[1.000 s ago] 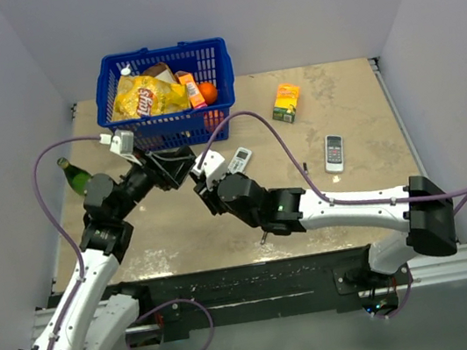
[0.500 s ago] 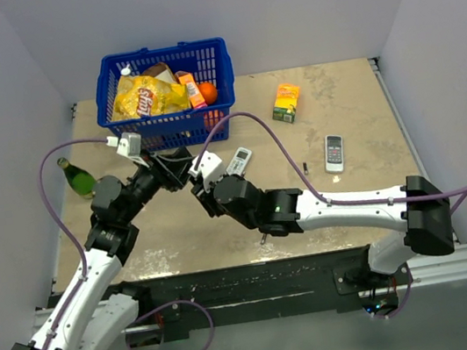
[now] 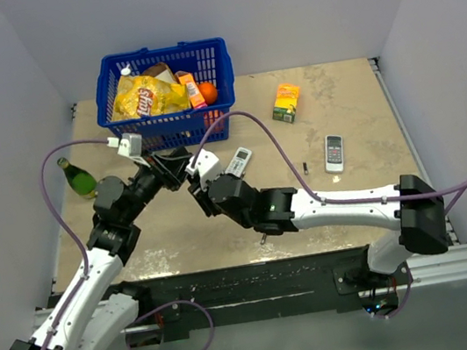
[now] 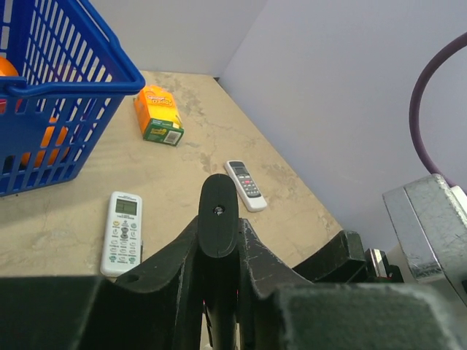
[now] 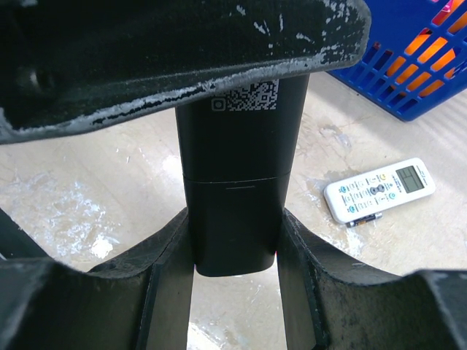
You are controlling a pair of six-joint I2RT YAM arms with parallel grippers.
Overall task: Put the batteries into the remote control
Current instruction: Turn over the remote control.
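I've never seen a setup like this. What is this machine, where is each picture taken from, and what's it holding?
This is a robot: a left arm and a right arm bolted at the near edge of a table. One picture looks down from above; the other two come from wrist cameras. On it lie a blue basket of groceries, an orange carton, a green bottle, a white remote with a screen and a white remote with grey buttons. The right pincer grips a black remote; the left pincer is closed on what looks like its other end.
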